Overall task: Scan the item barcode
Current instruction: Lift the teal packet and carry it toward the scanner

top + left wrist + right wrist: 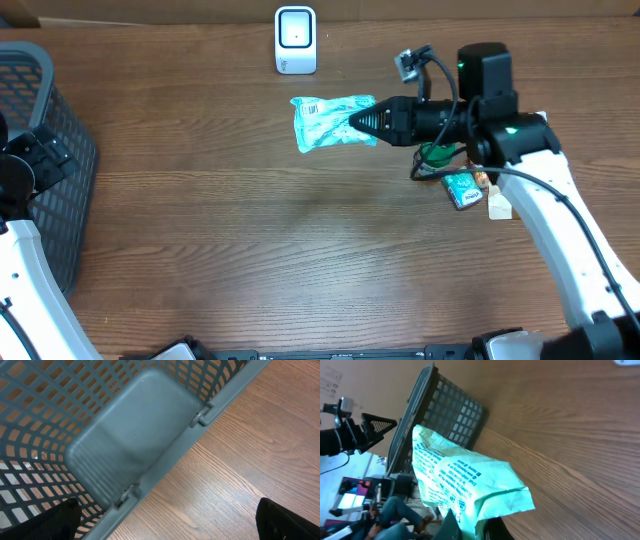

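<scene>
My right gripper (pixel 357 122) is shut on one end of the item, a pale green printed packet (pixel 328 120), and holds it above the table just below and right of the white scanner (pixel 295 41). A white label with dark bars shows on the packet's top left corner. In the right wrist view the packet (pixel 462 477) stands up from the gripper (pixel 479 529), its printed face toward the camera. My left gripper (pixel 167 512) is open over the basket's rim, and nothing is between its fingers (pixel 56 521).
A grey mesh basket (pixel 68 205) stands at the table's left edge, with its wall and rim (pixel 165 467) close under the left wrist. More small packs (pixel 461 188) and a tag lie under the right arm.
</scene>
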Tool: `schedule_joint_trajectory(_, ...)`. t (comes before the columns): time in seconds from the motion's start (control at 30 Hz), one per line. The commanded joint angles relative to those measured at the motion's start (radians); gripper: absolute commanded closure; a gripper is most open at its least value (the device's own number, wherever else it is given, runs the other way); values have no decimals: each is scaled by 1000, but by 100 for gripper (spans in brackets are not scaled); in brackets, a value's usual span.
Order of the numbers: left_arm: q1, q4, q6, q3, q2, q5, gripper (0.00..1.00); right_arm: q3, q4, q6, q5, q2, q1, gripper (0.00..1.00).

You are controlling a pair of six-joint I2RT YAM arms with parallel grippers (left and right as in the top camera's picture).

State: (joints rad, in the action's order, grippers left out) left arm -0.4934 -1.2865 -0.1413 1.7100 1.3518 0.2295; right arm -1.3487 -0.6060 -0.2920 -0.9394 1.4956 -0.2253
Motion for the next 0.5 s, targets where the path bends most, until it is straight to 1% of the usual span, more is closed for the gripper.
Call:
schedule_joint_trajectory(0.0, -2, 1, 14, 8, 2, 13, 1, -35, -22, 35, 25, -52, -3, 96)
schedule_joint_trajectory(0.13, -2, 1, 14, 8, 2, 13, 0, -35, -57, 35, 94, -56, -3, 96)
schedule_joint_trajectory(0.27, -2, 1, 14, 8, 2, 13, 0, -61, -134, -5, 279, -53, -12, 96)
schedule_joint_trajectory(0.37, -2, 1, 14, 8, 2, 13, 0, -141, -230, -6, 457, -38, -40, 96)
schedule_joint_trajectory(0.47, -2, 1, 14, 8, 2, 13, 0, -264, -311, 10, 628, -1, -79, 96)
